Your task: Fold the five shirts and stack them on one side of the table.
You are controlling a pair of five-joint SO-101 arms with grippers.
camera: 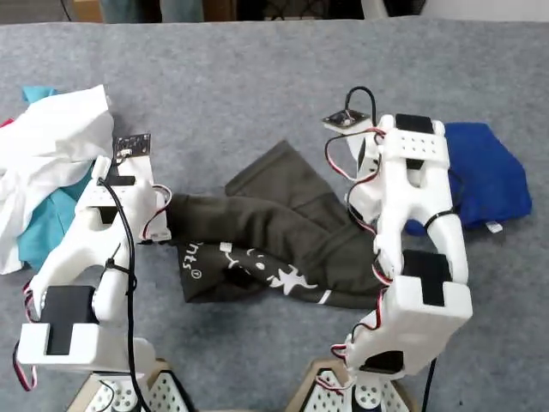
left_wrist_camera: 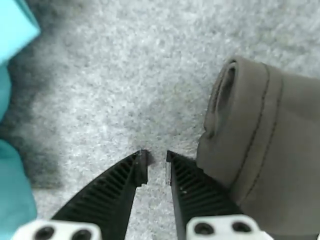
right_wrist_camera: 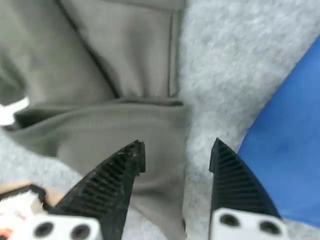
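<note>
A dark olive shirt (camera: 274, 232) with white print lies crumpled and partly folded in the middle of the grey table. My left gripper (left_wrist_camera: 156, 160) sits low over bare carpet just off the shirt's left edge, where a rolled olive fold (left_wrist_camera: 250, 150) lies beside one finger. It is open by a narrow gap with nothing in it. My right gripper (right_wrist_camera: 175, 155) is partly open above the olive shirt's right edge (right_wrist_camera: 125, 65), with nothing between its fingers. A folded blue shirt (camera: 485, 176) lies at the right, partly under the right arm (camera: 416, 215).
A loose pile with a white shirt (camera: 60, 133) and a teal shirt (camera: 47, 215) lies at the far left, beside the left arm (camera: 103, 232). Teal cloth (left_wrist_camera: 15, 30) lies near the left gripper. Bare grey table (camera: 257, 77) stretches across the back.
</note>
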